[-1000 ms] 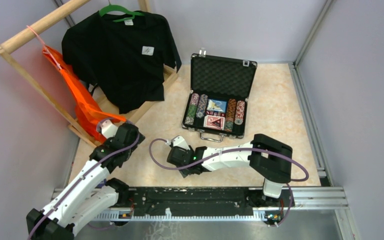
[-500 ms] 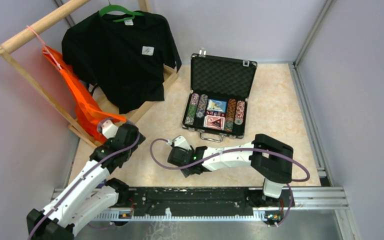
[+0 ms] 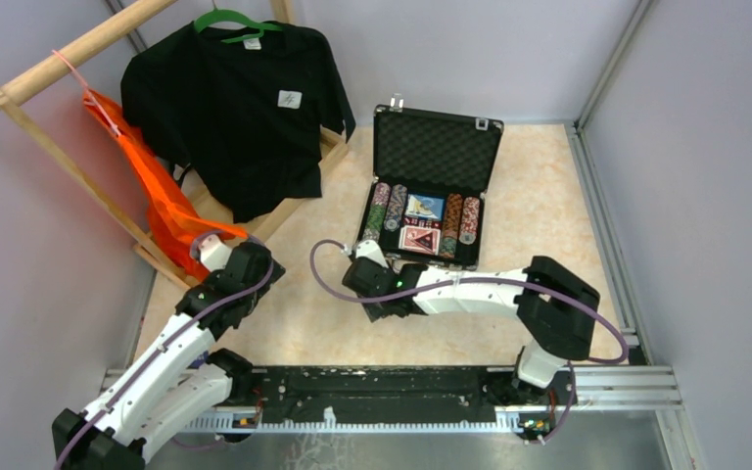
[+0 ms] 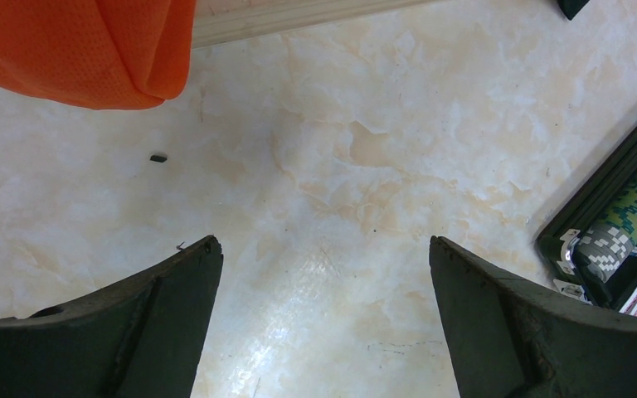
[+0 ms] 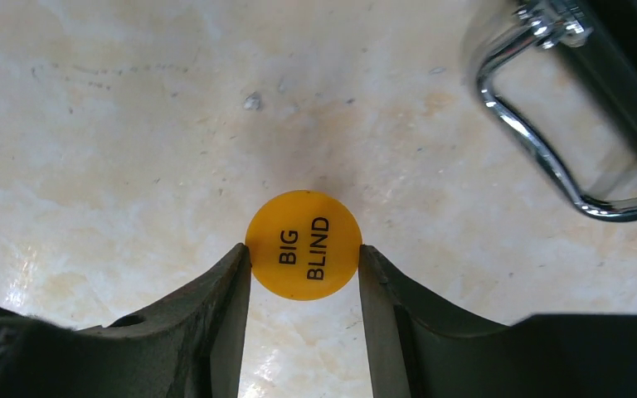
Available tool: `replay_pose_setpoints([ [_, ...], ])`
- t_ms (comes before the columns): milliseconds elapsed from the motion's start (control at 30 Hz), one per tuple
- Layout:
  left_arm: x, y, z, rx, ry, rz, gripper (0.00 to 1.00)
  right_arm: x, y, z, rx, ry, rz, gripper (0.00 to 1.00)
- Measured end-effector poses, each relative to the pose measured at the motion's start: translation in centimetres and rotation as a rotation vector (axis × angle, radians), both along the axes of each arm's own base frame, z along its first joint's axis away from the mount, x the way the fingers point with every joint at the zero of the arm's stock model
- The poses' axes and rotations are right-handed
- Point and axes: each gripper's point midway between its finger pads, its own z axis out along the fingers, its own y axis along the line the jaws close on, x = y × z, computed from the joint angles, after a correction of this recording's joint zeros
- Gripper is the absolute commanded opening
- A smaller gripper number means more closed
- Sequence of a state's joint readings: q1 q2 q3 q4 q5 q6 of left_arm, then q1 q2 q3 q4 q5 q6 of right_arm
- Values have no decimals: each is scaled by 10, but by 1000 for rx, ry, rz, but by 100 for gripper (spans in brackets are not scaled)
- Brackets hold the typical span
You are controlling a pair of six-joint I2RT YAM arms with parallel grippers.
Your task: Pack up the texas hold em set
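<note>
The texas hold em set's black case [image 3: 364, 235] lies open on the marble floor, its foam lid [image 3: 436, 147] upright. Rows of striped chips [image 3: 380, 211] and red-backed cards [image 3: 419, 239] sit inside. My right gripper [image 5: 303, 253] is shut on a round yellow token [image 5: 303, 245] marked BIG BLIND, pinched by its edges just off the floor. The case's silver handle [image 5: 539, 149] is close by at the upper right. From above, that gripper [image 3: 367, 269] sits just in front of the case's front edge, near its left end. My left gripper [image 4: 323, 249] is open over bare floor, with the case corner [image 4: 605, 186] to its right.
A black T-shirt [image 3: 235, 108] hangs from a wooden rack [image 3: 69, 54] at the back left. An orange garment [image 3: 162, 201] droops beside it and reaches just above my left gripper [image 3: 213, 250]. Grey walls close in the floor on three sides.
My right arm has swung up and to the right, carrying the yellow token closer to the case's front left corner. The left arm has not moved.
</note>
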State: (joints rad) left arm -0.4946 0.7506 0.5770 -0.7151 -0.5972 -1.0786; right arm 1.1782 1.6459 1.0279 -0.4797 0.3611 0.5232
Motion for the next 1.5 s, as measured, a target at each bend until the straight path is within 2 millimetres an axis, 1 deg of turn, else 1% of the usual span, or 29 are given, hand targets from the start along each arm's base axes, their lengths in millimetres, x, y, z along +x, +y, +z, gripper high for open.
replay_pose_setpoints([
  [133, 0, 0, 0, -1, -1, 0, 99, 18, -10, 9, 13, -13, -30, 46],
  [500, 2, -2, -1, 2, 1, -9, 99, 78, -52, 14, -6, -31, -145, 46],
  [633, 3, -2, -1, 5, 2, -14, 99, 100, -58, 28, 7, -58, -173, 46],
  [800, 4, -3, 0, 5, -3, -19, 99, 135, -64, 53, 43, -107, -213, 46],
  [867, 4, -4, 0, 4, -3, -22, 99, 148, -68, 58, 46, -120, -230, 46],
  [933, 5, -4, 0, 3, -3, -24, 99, 162, -71, 57, 37, -123, -246, 46],
  [1067, 5, -5, -1, 3, 0, -26, 99, 181, -80, 42, 0, -100, -272, 47],
  [1100, 5, -5, -1, 2, 0, -26, 99, 186, -83, 38, -9, -95, -281, 50],
  [1133, 5, -5, -1, 2, 0, -27, 99, 191, -86, 34, -18, -89, -289, 57],
  [1200, 5, -6, -1, 1, 0, -28, 99, 198, -91, 29, -29, -83, -307, 76],
  [1233, 5, -6, -1, 0, 1, -29, 99, 201, -93, 27, -35, -84, -310, 81],
  [1300, 5, -6, -2, -2, 1, -31, 99, 203, -97, 26, -44, -86, -311, 84],
  [1400, 6, -9, -3, -6, 0, -44, 99, 206, -94, 30, -33, -102, -299, 84],
  [1500, 8, -12, -3, -16, -5, -60, 99, 203, -86, 43, -9, -137, -265, 84],
])
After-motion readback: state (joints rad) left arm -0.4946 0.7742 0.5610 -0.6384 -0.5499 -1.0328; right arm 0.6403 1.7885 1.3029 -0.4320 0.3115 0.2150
